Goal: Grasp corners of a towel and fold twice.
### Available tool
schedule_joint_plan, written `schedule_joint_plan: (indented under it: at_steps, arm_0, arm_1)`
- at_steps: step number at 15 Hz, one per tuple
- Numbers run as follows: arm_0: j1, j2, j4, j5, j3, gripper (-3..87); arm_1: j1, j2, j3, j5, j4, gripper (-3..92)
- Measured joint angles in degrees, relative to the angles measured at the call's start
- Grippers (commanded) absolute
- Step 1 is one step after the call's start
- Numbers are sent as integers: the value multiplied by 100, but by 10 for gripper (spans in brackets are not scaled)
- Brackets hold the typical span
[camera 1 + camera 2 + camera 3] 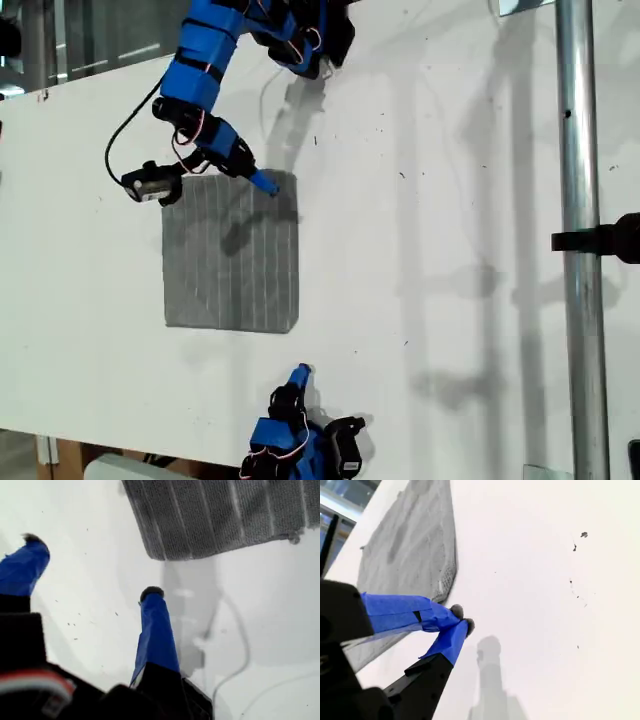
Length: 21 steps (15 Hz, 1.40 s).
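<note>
Towel: grey, pale-striped, flat on white bench. Exterior view: one blue hand at the towel's far corner, another on the bench just short of its near edge. First wrist view: my first hand, fingers spread wide, holding nothing, towel just beyond. Second wrist view: my second hand, tips pinched together, beside the towel's edge, gripping nothing.
</note>
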Motion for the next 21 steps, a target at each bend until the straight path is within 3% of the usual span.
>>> schedule_joint_plan:
  at_steps: [2, 6, 10, 12, 14, 15, 21]
  arm_0:
    - [0, 0, 0, 0, 0, -28]
    - [0, 0, 0, -9, 0, -28]
    - [0, 0, 0, -35, 0, -28]
    - [0, 0, 0, -53, 0, -28]
    - [0, 0, 0, -53, 0, -27]
    - [0, 0, 0, -79, 0, -12]
    - [53, -53, -70, -563, -229, -29]
  arm_1:
    - [53, -79, 79, -105, -176, 383]
    - [422, -492, 1670, -272, -1688, 367]
    - [580, -1547, 1854, -316, -2593, 348]
    - [571, -1995, 1837, -316, -2725, 284]
    - [571, -2250, 1608, -316, -2707, 31]
    - [580, -2285, 1538, -316, -2698, -2]
    - [457, -2294, 1406, -316, -2742, -2]
